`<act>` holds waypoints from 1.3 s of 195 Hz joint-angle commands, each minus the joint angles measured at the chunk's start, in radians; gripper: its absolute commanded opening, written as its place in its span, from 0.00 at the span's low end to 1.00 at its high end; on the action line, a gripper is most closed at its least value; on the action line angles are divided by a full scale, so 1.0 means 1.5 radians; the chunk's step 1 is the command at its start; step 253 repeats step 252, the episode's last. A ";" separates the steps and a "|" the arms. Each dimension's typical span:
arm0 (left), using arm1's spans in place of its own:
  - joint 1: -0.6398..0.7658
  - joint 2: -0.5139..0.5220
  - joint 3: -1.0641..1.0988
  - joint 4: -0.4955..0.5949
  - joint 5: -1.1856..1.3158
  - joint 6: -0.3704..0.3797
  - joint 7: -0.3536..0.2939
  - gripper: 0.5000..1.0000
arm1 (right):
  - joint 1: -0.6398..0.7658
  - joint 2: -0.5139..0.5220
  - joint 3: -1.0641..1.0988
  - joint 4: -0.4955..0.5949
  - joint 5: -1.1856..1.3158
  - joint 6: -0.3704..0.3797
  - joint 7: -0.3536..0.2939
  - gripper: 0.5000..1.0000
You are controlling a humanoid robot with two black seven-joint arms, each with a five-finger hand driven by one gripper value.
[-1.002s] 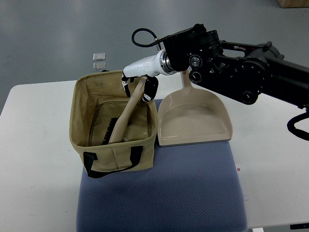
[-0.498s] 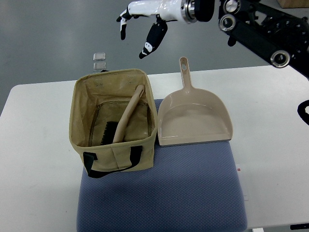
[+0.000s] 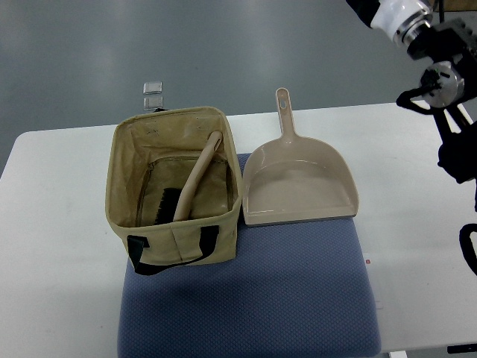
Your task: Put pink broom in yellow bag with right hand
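Looking largest first, I see the white table point(image 3: 52, 194), a blue cushion point(image 3: 253, 291), the yellow bag point(image 3: 173, 195), with the dustpan point(image 3: 298, 186) at its three o'clock. The pink broom point(image 3: 195, 179) leans inside the bag. My right arm point(image 3: 440, 67) sits at one o'clock; I cannot tell its hand's state.
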 commanded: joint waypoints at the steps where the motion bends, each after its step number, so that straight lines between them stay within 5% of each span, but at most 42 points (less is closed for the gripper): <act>1: 0.000 0.000 0.000 0.000 0.000 0.000 0.000 1.00 | -0.053 0.007 0.002 -0.004 0.091 -0.034 0.057 0.86; 28: 0.000 0.000 0.000 0.000 0.000 0.001 0.001 1.00 | -0.112 0.028 0.002 -0.026 0.127 -0.034 0.105 0.86; 84: 0.001 0.000 -0.001 0.000 0.000 0.001 0.001 1.00 | -0.139 0.059 0.010 -0.071 0.205 -0.031 0.117 0.86; 126: 0.001 0.000 -0.001 0.001 0.000 0.001 0.001 1.00 | -0.150 0.072 0.011 -0.081 0.264 -0.031 0.177 0.86; 253: 0.001 0.000 0.001 0.000 0.000 0.001 0.001 1.00 | -0.152 0.073 0.007 -0.089 0.264 -0.035 0.178 0.86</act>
